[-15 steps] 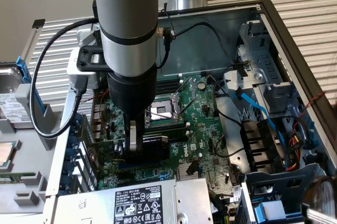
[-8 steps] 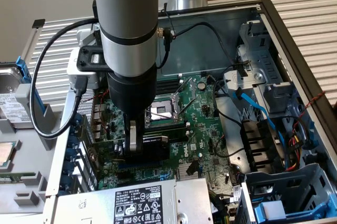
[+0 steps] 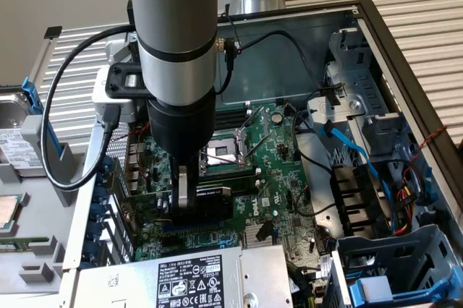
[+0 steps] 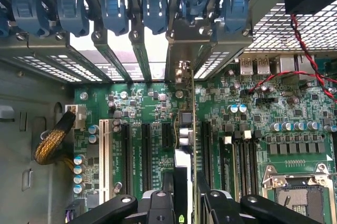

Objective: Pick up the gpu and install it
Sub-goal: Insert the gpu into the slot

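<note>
Robot arm's gripper is clamping the gpu inside an open PC case. It is holding the card upright, edge-down on the motherboard expansion slots, near the pwr supply. In the wrist view, the card's silver bracket is standing against the rear slot openings, beneath blue retention clips. Can't tell whether it's fully seated.

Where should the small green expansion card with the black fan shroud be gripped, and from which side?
Grip the small green expansion card by its upper edge, from straight above, jaws across its flat faces: it stands on edge over the large green motherboard, with that edge uppermost. The gripper holds it that way.
</note>
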